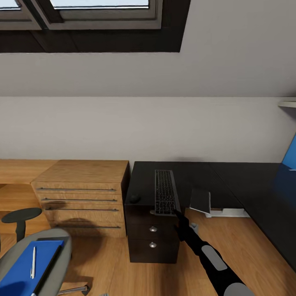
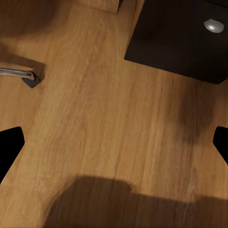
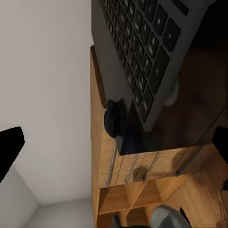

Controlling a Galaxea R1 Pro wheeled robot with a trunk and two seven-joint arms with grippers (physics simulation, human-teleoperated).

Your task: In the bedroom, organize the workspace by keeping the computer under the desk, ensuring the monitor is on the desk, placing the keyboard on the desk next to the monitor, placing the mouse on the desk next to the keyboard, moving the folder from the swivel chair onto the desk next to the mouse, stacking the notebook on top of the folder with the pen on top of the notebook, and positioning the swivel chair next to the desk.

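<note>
The keyboard [image 1: 165, 192] lies lengthwise on the black desk [image 1: 230, 181], its near end poking just past the desk's front edge above the drawer unit, and the right gripper [image 1: 176, 212] meets it at that near right corner; in the head view the arm hides the fingertips, so whether they touch the keyboard or only reach it cannot be told. In the right wrist view the keyboard [image 3: 142, 52] runs away from the camera on the desk [image 3: 199, 104], and the two dark fingertips sit at opposite edges of the picture, jaws spread wide with nothing between them. The left wrist view looks onto bare wooden floor [image 2: 104, 118], with the left gripper [image 2: 114, 142] likewise spread wide and holding nothing, a corner of the black drawer unit [image 2: 180, 42] and a chair caster [image 2: 31, 78] beyond it. Nearest the robot on its left stands the swivel chair [image 1: 61, 246], its grey seat carrying the blue folder [image 1: 24, 269] with a white pen [image 1: 33, 262] lying on top; whether a notebook is part of that stack cannot be told. Farther on, the mouse [image 1: 134, 198] sits on the desk just left of the keyboard, near the desk's left front corner, and the right wrist view shows the mouse [image 3: 114, 118] close beside the keyboard's edge, apart from it. A wooden chest of drawers [image 1: 82, 197] stands against the desk's left side. At the far right, a sliver of blue monitor [image 1: 290, 158] rises over the desk.
</note>
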